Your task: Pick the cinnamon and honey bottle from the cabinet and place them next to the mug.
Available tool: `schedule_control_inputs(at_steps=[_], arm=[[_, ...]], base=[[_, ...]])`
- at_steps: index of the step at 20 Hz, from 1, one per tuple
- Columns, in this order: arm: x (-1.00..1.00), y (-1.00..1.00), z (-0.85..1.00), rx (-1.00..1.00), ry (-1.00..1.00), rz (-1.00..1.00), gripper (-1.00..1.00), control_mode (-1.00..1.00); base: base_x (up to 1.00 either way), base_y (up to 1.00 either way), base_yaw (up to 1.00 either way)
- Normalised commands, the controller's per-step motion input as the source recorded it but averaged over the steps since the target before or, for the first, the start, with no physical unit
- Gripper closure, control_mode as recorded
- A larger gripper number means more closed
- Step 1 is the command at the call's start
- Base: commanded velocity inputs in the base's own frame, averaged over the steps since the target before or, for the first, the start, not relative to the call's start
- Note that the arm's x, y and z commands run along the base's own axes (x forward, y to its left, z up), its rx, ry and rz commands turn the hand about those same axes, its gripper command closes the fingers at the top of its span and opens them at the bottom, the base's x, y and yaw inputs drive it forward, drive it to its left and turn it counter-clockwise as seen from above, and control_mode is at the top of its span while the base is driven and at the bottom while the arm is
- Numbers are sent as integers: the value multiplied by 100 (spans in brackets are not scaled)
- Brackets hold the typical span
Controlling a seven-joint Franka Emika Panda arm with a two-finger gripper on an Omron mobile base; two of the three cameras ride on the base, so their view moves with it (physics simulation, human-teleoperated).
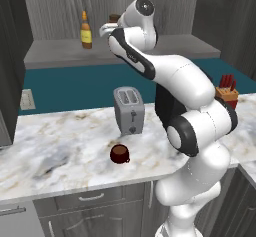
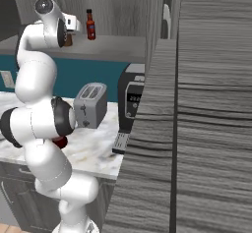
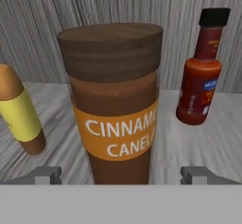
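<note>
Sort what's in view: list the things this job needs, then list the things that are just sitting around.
Needed for the job:
cinnamon, between the open fingertips
honey bottle
cabinet
mug
gripper

Just sitting around:
red bottle beside the cinnamon
toaster
knife block
coffee machine

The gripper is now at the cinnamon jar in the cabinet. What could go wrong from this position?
1. The honey bottle and red sauce bottle flank the cinnamon jar; the open gripper's fingers could nudge one over.
2. The jar is tall; a low grasp may let it tip.
3. On the way to the mug, it could clip the toaster.
</note>
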Motion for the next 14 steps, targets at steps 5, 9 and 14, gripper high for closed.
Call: schedule_control_inputs(at_steps=[5, 9, 14], arm=[[1, 4, 0, 0, 0, 0, -100, -100], [3, 1, 0, 0, 0, 0, -100, -100], [8, 2, 0, 0, 0, 0, -100, -100]], base=[[0, 0, 0], [0, 0, 0], [0, 0, 0]])
